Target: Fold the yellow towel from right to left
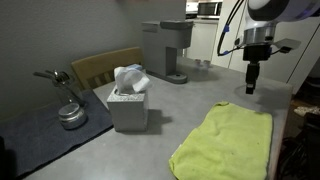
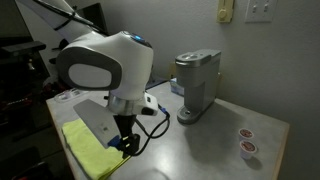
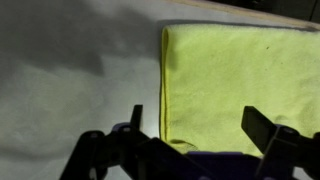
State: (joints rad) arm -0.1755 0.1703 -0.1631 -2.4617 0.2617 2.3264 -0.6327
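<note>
Gripper [image 3: 195, 125] spread wide and empty, yellow towel [image 3: 240, 80] edge just below it. Risk: it comes down off-edge, pinches only hem, and cloth slips mid-fold.

You have a coffee maker [image 1: 168, 50] on the table [image 1: 190, 105], well apart from the pincer [image 1: 251, 88]. The grey tissue box [image 1: 127, 108] sits farther off.

The soft, yellow-green rectangular terry towel [image 1: 225, 140] lies spread flat and slightly rumpled on the grey surface [image 1: 190, 100], near its edge. The wrist view shows one straight side border.
</note>
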